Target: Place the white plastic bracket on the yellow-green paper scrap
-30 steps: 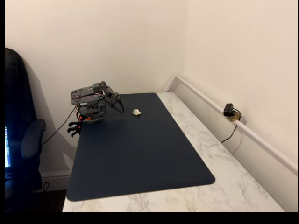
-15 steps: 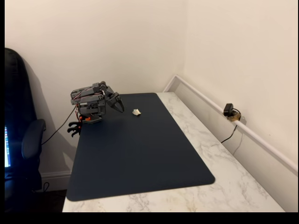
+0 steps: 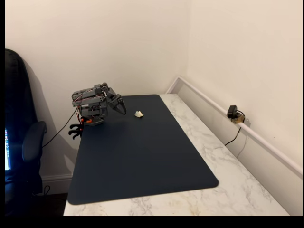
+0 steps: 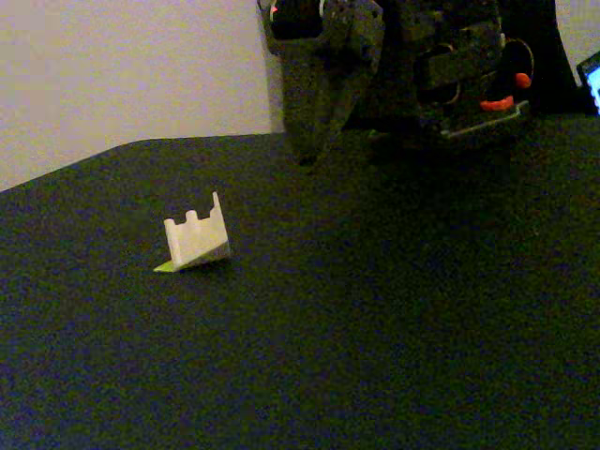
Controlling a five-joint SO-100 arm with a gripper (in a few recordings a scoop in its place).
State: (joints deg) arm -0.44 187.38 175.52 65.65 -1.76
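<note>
Your end effector (image 3: 122,109) hangs empty, fingers together I think, upper left of the frame; the white plastic bracket (image 4: 196,239) lies just right of it, already touching the yellow-green paper scrap (image 4: 167,267).

Marble table (image 3: 213,156) bearing dark mat (image 3: 137,152)

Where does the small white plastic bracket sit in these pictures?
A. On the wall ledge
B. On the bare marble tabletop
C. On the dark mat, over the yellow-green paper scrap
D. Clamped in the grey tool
C: the white plastic bracket rests on the dark mat, with the yellow-green paper scrap peeking out beneath it, apart from the tool.
</note>
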